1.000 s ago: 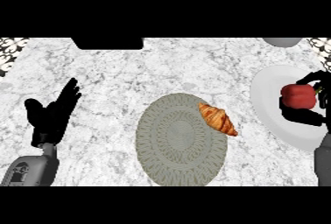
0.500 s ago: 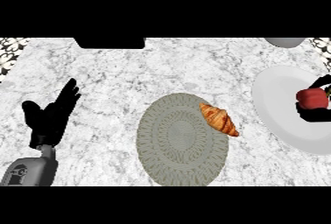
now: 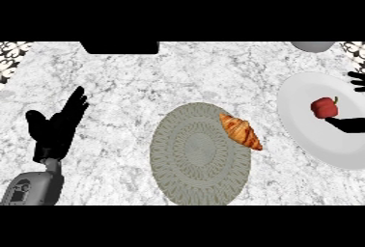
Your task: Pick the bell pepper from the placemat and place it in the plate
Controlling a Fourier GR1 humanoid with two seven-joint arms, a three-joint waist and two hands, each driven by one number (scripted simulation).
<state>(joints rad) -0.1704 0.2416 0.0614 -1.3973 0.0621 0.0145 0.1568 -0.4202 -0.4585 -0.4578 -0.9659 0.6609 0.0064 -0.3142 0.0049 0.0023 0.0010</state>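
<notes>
We see the bell pepper [image 3: 325,107] lying on the plate [image 3: 306,132]; right hand [image 3: 349,125] spread beside it, left hand [image 3: 57,128] resting open.

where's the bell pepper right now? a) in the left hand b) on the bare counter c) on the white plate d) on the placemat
c: the red bell pepper lies on the white plate at the view's right, with the right hand open beside it; the placemat holds only the croissant at its edge.
</notes>
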